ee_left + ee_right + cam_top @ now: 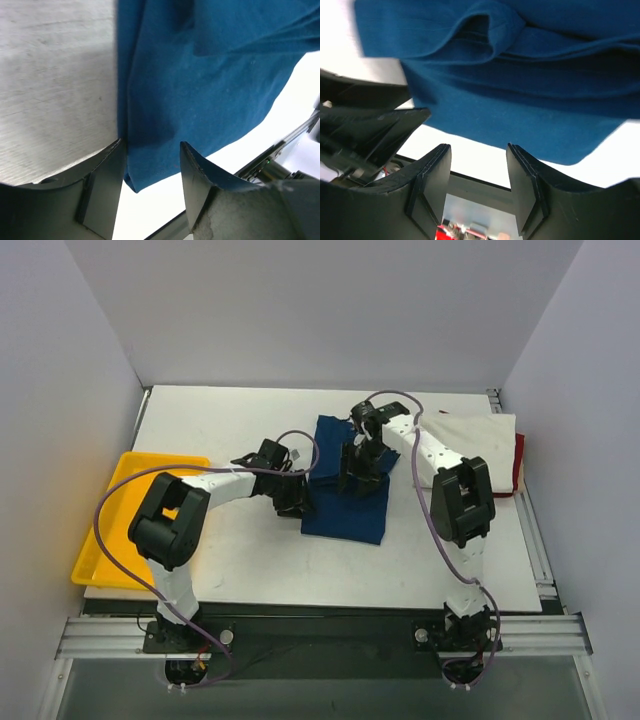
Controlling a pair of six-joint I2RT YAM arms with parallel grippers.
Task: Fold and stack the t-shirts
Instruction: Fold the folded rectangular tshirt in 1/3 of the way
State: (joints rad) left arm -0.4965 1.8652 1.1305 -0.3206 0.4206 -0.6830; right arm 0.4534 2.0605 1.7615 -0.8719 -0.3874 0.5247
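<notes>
The navy blue t-shirt (pixel 346 498) lies folded in the middle of the table. My left gripper (pixel 293 502) is at its left edge. In the left wrist view the gripper (pixel 151 145) is open, with the blue cloth (pixel 200 85) lying between the jaws and a corner of it hanging near the left finger. My right gripper (pixel 357 475) hovers over the shirt's middle. In the right wrist view it (pixel 478 147) is open and empty, with folded blue cloth (pixel 520 95) just beyond the tips. The cream-white t-shirt (pixel 470 440) lies at the back right on the red one (pixel 518 465).
A yellow plastic tray (pixel 112 515) sits at the table's left edge. Grey walls close in the left, back and right sides. The left arm's finger (pixel 370 130) shows at the left of the right wrist view, close to the right gripper.
</notes>
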